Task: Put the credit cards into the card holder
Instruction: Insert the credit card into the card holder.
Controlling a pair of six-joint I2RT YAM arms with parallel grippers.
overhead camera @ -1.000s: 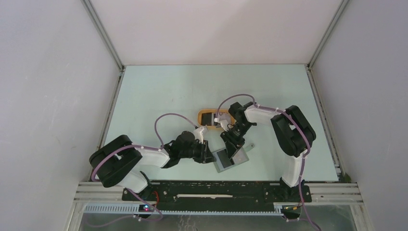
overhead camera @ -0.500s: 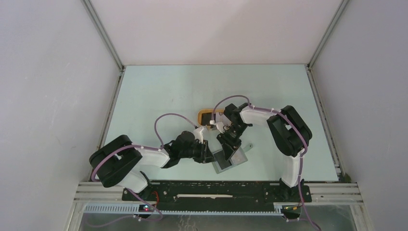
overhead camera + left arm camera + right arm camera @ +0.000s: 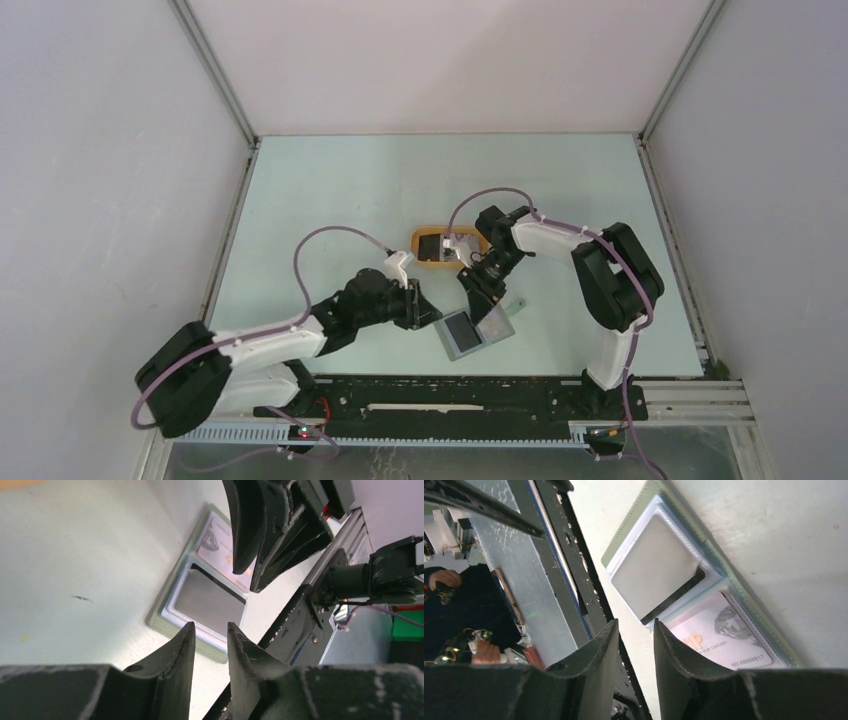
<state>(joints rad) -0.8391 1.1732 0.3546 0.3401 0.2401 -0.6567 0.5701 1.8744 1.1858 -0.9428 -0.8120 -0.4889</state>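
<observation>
Credit cards lie in two places. Farthest left, a black card (image 3: 430,244) rests in the orange tray (image 3: 416,247) near the middle of the pale table (image 3: 330,200). Two more are in the card holder (image 3: 462,335), which lies open and flat toward the near edge, just in front of the tray. Its left panel holds a pale grey card (image 3: 651,567) inside a clear sleeve, with a dark strip showing along one edge. Its right panel holds a whitish printed card (image 3: 719,637), tucked into the pocket.

The left gripper (image 3: 210,627) sits low just beside the holder's left edge. Its fingers are parted by only a narrow gap, and nothing is between them. The right gripper (image 3: 635,625) stands over the holder's right panel with its fingertips at the printed card. Its fingers are likewise drawn close, with a slim gap and no hold on anything. Whether those tips press on the card cannot be told.
</observation>
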